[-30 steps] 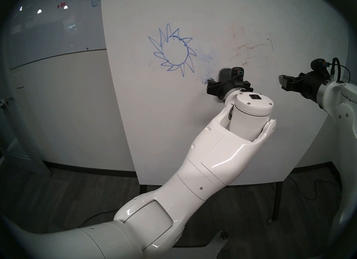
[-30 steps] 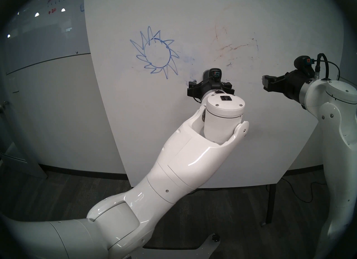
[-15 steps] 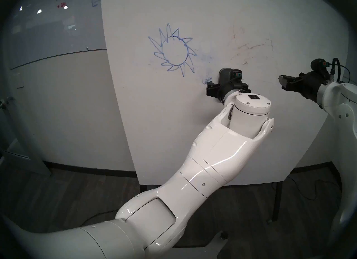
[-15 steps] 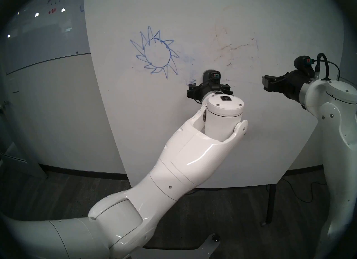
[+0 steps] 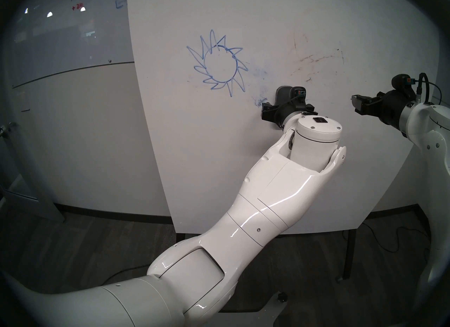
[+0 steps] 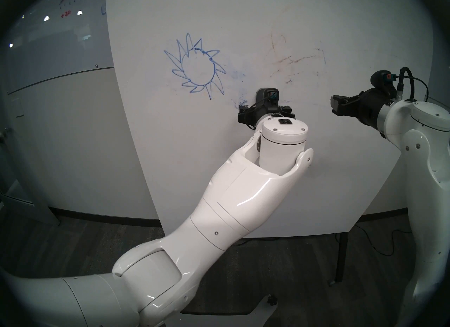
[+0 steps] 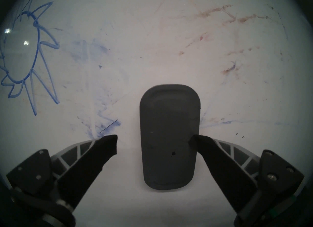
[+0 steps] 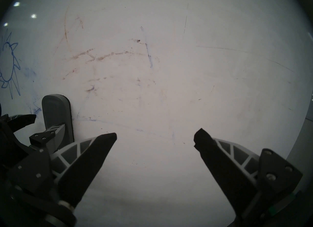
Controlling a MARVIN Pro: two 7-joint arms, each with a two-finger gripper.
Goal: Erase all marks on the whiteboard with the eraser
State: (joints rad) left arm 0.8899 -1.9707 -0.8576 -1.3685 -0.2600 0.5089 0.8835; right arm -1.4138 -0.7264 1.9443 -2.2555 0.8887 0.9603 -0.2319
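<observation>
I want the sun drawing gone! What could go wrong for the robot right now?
1. The left pincer is open and off-centre on the eraser: one fingertip overlaps its back, so closing might push it sideways rather than grip it.
2. The eraser sits flat on the whiteboard; a nudge could knock it off.
3. The blue sun is untouched, up and left.

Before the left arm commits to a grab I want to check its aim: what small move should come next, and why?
Probably shift the left end effector a little to the right in its wrist view, then close. The jaws stand open, but the eraser sits off-centre between them: one fingertip overlaps its right edge, while the other has a clear gap. The blue sun drawing is untouched.
</observation>
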